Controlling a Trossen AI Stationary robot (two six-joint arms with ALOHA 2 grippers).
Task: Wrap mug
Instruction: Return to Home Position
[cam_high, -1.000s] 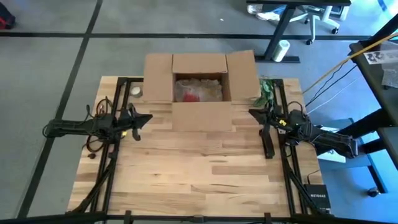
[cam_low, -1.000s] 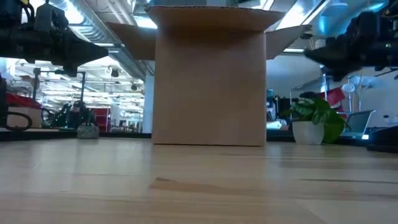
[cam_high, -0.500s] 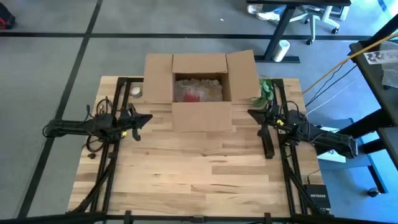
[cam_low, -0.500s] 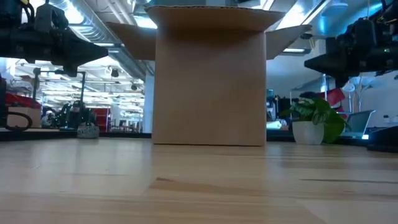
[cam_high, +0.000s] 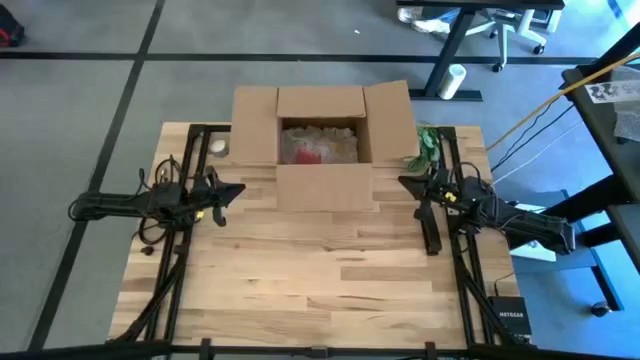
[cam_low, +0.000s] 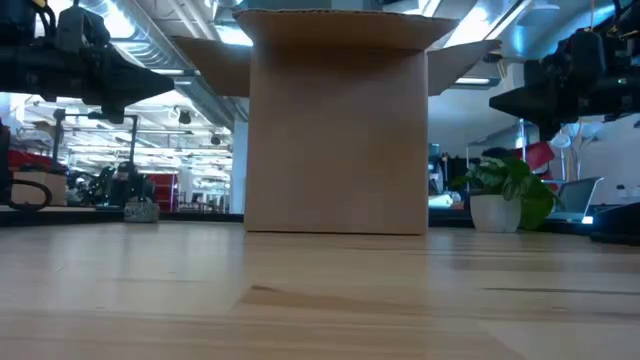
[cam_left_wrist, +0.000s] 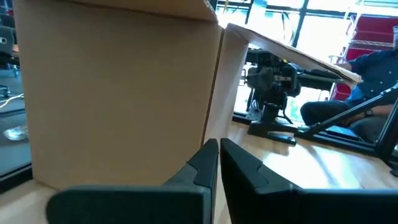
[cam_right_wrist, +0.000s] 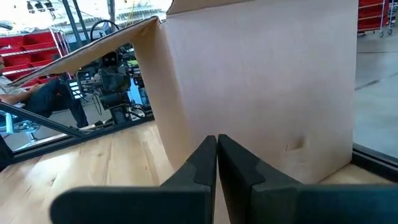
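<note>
I see the wrapped red mug (cam_high: 308, 153) inside the open cardboard box (cam_high: 325, 188). My left tool (cam_high: 238, 190) and right tool (cam_high: 403, 181) flank the box, each with its fingers together.

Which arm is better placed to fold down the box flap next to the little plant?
Probably the right arm: the right gripper sits near that flap and the plant, while the left gripper waits on the far side of the box.

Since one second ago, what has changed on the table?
The right tool sank a little, toward the box, early in that second; nothing has moved since. The left tool, the box and the wrapped mug inside it stayed as they were. Both tools are shut, holding nothing.
</note>
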